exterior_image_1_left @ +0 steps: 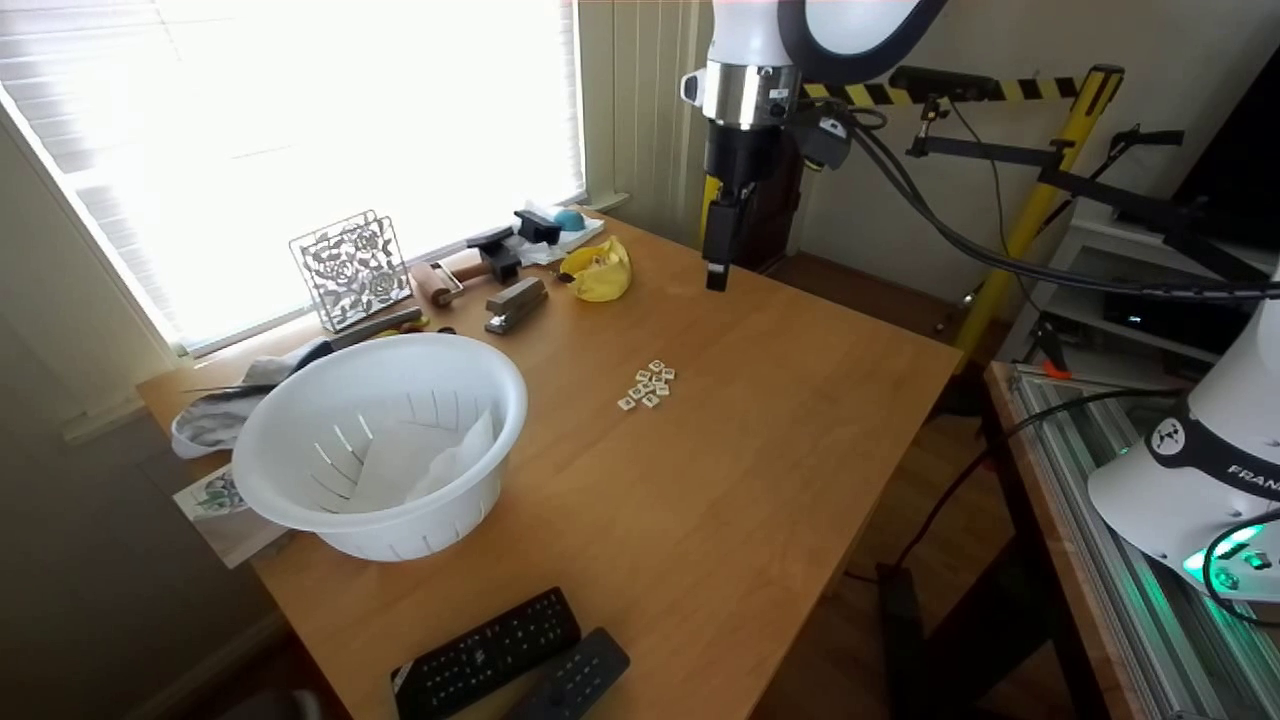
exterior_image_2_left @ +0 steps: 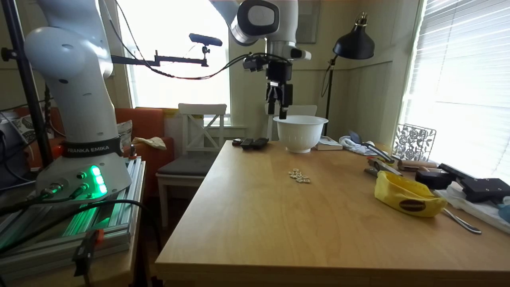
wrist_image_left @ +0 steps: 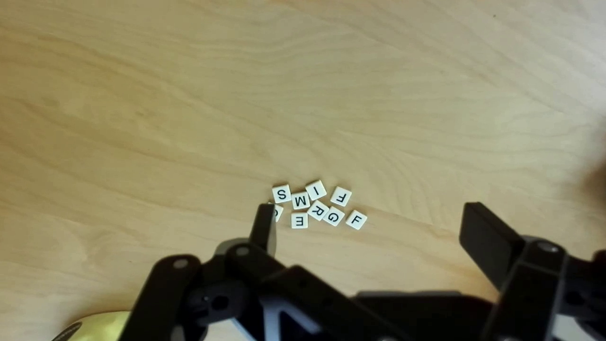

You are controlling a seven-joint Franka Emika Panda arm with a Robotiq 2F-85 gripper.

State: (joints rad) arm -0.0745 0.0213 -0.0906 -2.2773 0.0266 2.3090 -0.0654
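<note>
Spread wide and empty, a robot's hand (wrist_image_left: 369, 221) hangs well above the table (wrist_image_left: 189, 118); letter tiles (wrist_image_left: 317, 210) lie loosely clustered below, framed within the gap in the wrist view but closer to one finger (wrist_image_left: 263, 227), the cluster's longer axis running roughly finger to finger.

white arm (exterior_image_2_left: 75, 91) | black FRANKA EMIKA band (exterior_image_2_left: 88, 148) | green lights (exterior_image_2_left: 98, 179) | silver wrist ring (exterior_image_1_left: 738, 97) | black pincer (wrist_image_left: 368, 213)

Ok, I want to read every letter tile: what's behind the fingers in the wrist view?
One of the fingers partly covers a letter tile. Its right side shows, with part of its letter; the rest of it, and anything else behind there, is hidden.
</note>
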